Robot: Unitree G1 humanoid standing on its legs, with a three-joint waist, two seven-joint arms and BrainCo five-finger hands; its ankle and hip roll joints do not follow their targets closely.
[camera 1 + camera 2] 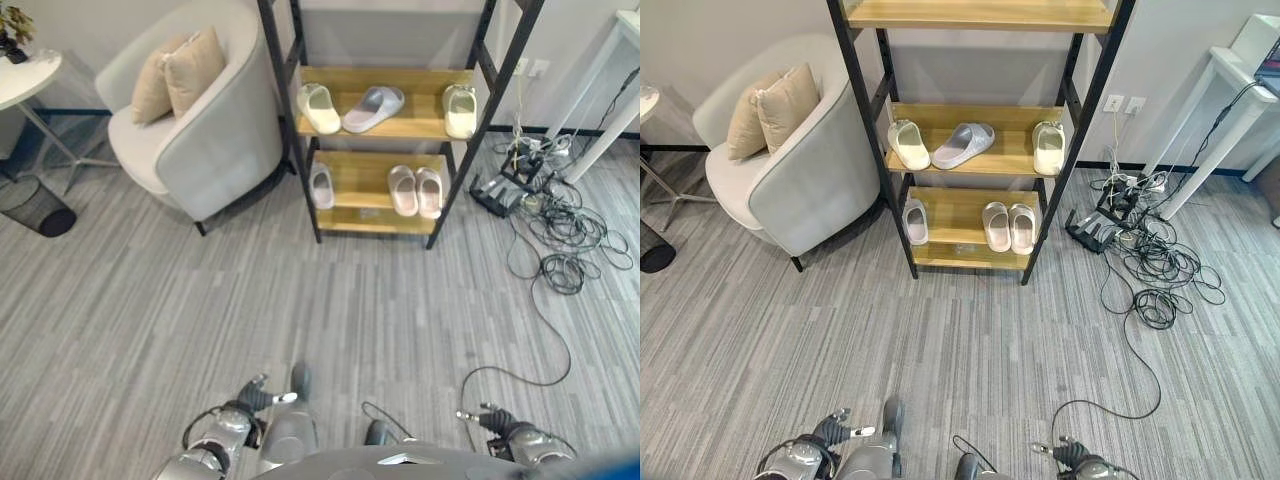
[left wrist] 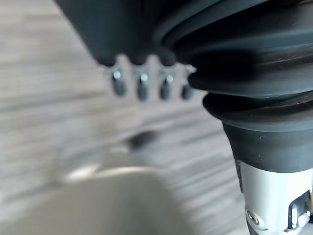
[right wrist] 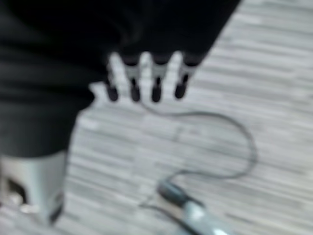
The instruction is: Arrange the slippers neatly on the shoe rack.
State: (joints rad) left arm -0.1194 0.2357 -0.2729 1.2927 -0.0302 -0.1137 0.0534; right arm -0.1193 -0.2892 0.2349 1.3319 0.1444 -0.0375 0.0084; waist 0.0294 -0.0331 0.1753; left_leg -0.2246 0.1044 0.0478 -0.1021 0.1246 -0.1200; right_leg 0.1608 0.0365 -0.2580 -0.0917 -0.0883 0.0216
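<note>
- The shoe rack, black-framed with wooden shelves, stands at 12 o'clock from the robot, against the wall.
- On its middle shelf lie a cream slipper at the 9 o'clock end, a grey slipper lying askew just beside it, and another cream slipper at the 3 o'clock end, apart from the two.
- On the lower shelf a pale grey slipper sits at the 9 o'clock end, and a pinkish pair lies side by side, touching, toward 3 o'clock.
- The left hand hangs low at 7 o'clock over the grey floor; its fingers hang straight and loose, holding nothing.
- The right hand hangs low at 5 o'clock, its fingers likewise straight and relaxed, holding nothing.
- A grey armchair with two beige cushions stands at 10 o'clock, just beside the rack.
- A tangle of cables lies on the floor at 2 o'clock.
</note>
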